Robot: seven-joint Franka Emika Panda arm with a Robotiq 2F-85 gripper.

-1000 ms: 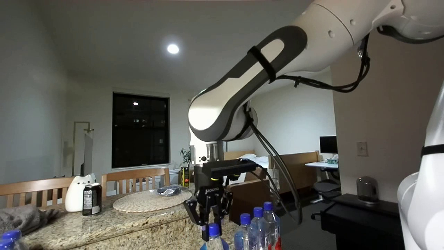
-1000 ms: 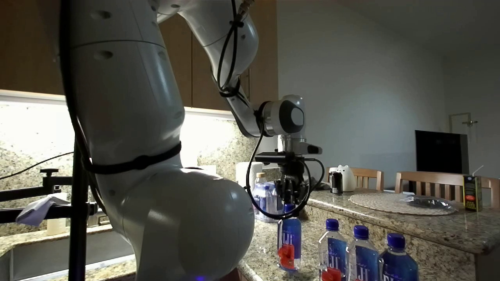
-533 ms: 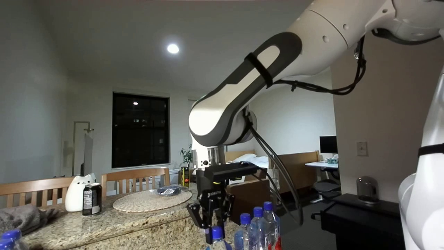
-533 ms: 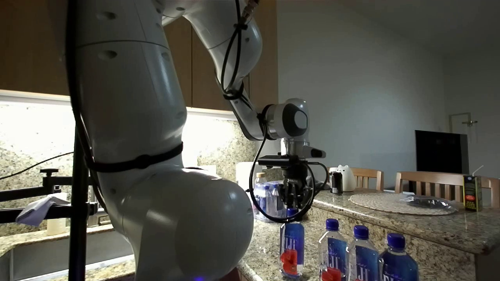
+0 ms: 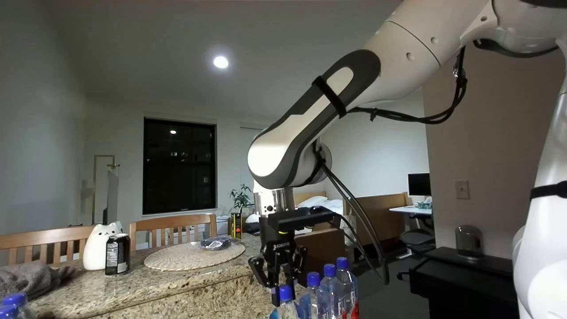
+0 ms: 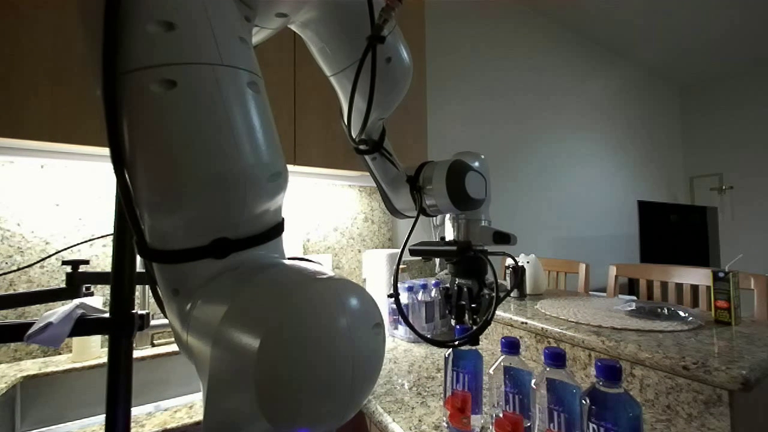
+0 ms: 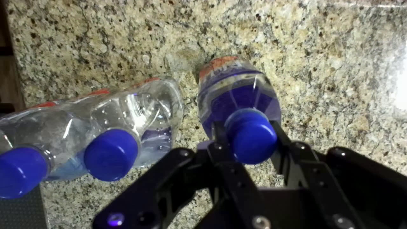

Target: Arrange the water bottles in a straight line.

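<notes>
Gripper pinches 1 bottle at its top. This bottle has just shifted toward 3 lined-up bottles; it is now beside the nearest of them, not touching. Likely next: verify alignment, then release.

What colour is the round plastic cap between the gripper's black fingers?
Deep blue; the round cap shows best in the wrist view.

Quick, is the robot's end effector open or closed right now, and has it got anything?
End effector: closed, holding a water bottle by its top.
</notes>
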